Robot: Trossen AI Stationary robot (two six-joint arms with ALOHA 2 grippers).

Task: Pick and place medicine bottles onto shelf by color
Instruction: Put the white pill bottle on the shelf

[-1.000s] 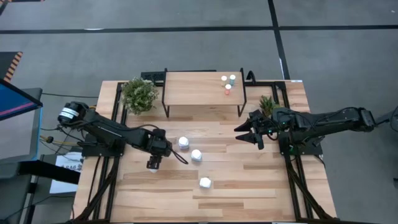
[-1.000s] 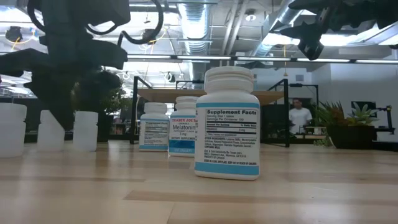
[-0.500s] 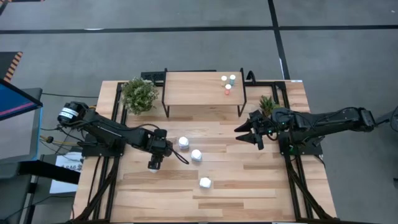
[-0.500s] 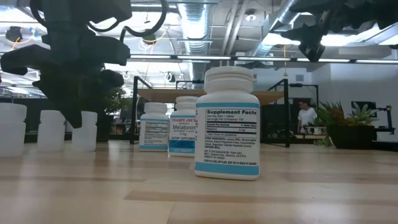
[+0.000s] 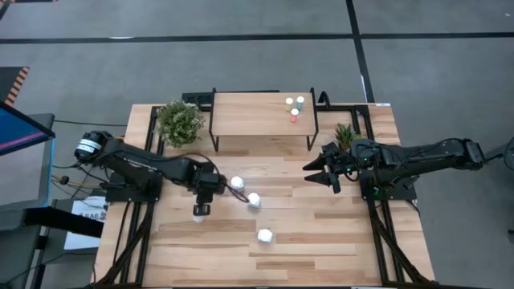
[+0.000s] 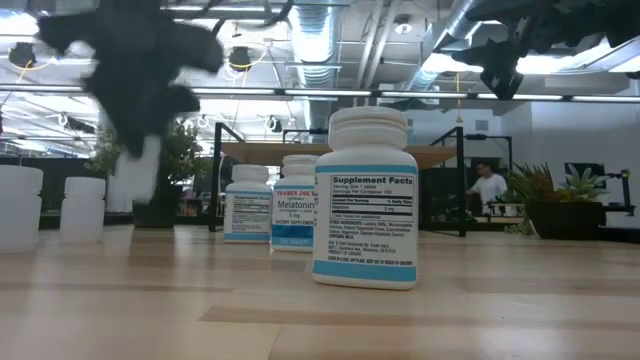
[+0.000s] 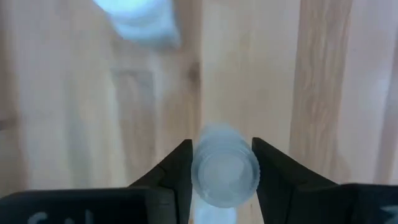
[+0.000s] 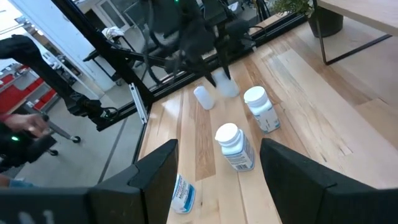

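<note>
My left gripper [image 5: 199, 211] is shut on a pale-blue translucent bottle [image 7: 225, 173], which shows blurred above the table in the low view [image 6: 150, 165]. Two more pale bottles [image 6: 20, 207] [image 6: 82, 207] stand on the table at the left. Three chunky white bottles [image 5: 237, 183] [image 5: 253, 200] [image 5: 264, 236] stand upright mid-table. Three tiny bottles [image 5: 294, 107] stand at the right end of the shelf [image 5: 257, 116]. My right gripper [image 5: 320, 172] is open and empty, hovering right of the shelf's front. My left gripper pinches the pale-blue bottle between its two fingers [image 7: 176, 174], on opposite sides of the bottle's upper part [image 7: 199, 171]. The fingers come from above, pointing down. The bottle hangs upright below them, lifted clear of the table.
A potted plant [image 5: 180, 120] stands left of the shelf and a smaller one [image 5: 345, 135] to its right. Black frame rails [image 5: 377, 225] run along both table sides. A person [image 6: 488, 186] stands in the room behind the table.
My left gripper has risen with the pale-blue bottle, which stood on the table beside the two other pale bottles and now hangs clear of it. The two others stay where they were.
</note>
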